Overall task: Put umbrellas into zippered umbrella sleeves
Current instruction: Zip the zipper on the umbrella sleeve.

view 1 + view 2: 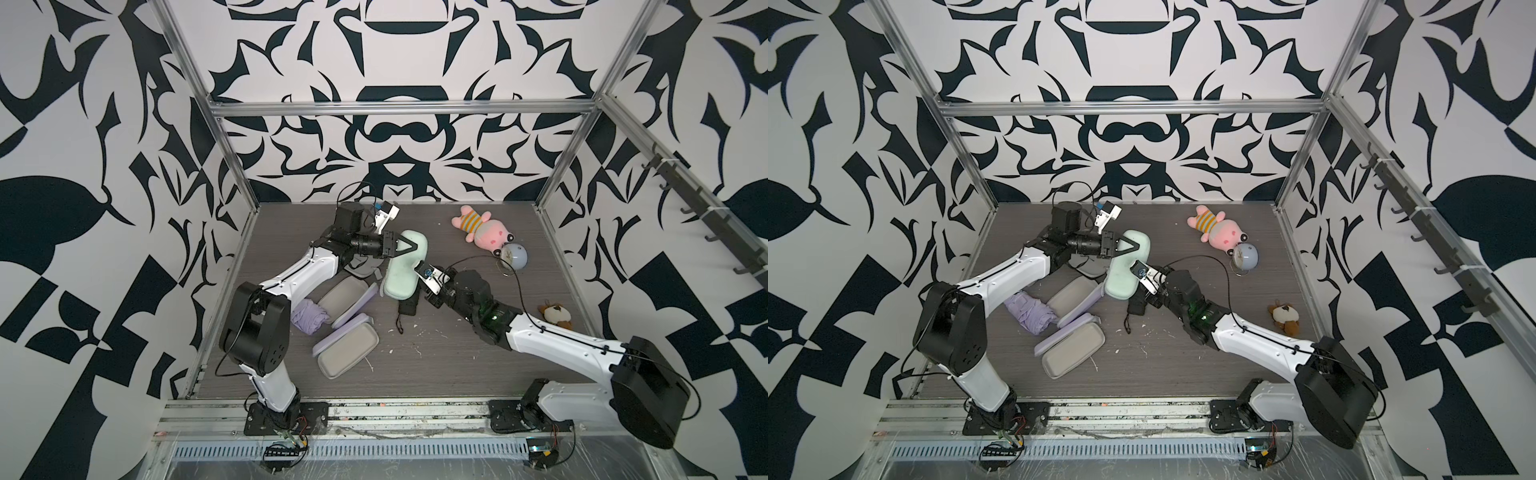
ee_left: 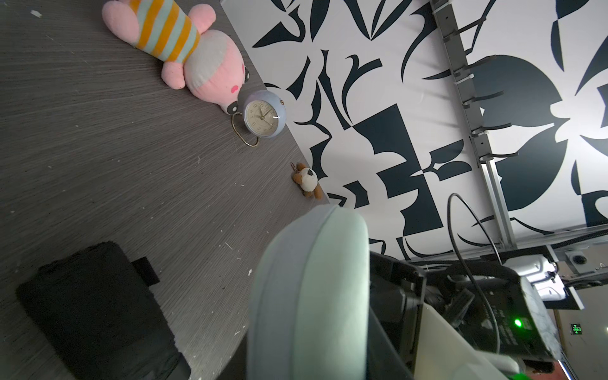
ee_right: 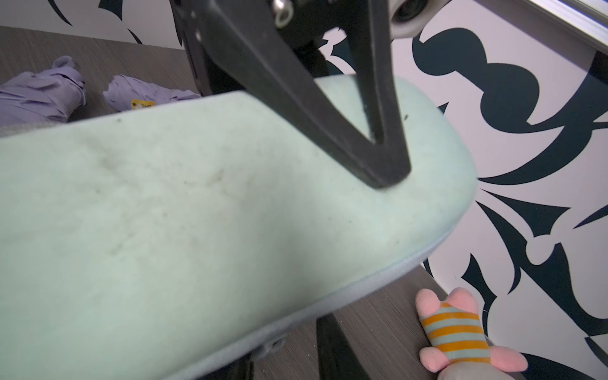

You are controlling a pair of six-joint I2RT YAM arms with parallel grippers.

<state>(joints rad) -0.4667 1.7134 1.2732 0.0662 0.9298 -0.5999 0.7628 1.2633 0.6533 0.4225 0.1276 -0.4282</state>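
- Far left, by the left arm's elbow: lilac umbrella [image 1: 309, 318], folded, lying on the desk [image 1: 457, 353]. In the right wrist view, second lilac umbrella [image 3: 148, 95] just beside it.
- Just right of those: far lilac sleeve [image 1: 345, 301] and near lilac sleeve [image 1: 348, 351], both unzipped and lying open with grey lining up, close together.
- Behind them, under the left forearm: black sleeve [image 1: 360, 269], open, grey lining showing, mostly hidden by the arm.
- Centre: left gripper [image 1: 409, 246] clamped on the far end of the mint green sleeve [image 1: 401, 274], with one of its black fingers [image 3: 289, 95] pressed flat against the outer shell.
- Same sleeve: halves together along a grey seam, turned on edge and tilted, reaching from the left gripper toward the right arm.
- At the sleeve's near end: right gripper [image 1: 420, 294], fingers hidden behind the shell. Cannot tell whether clenched or released.
- Beside that near end: black umbrella [image 1: 406, 307] flat on the desk, wrist cord [image 1: 400, 326] trailing toward the front.
- Right rear: pink plush toy [image 1: 484, 232], head touching a pale-blue clock [image 1: 515, 255].
- Far right, well apart: small brown-and-white plush [image 1: 555, 316] near the desk edge.
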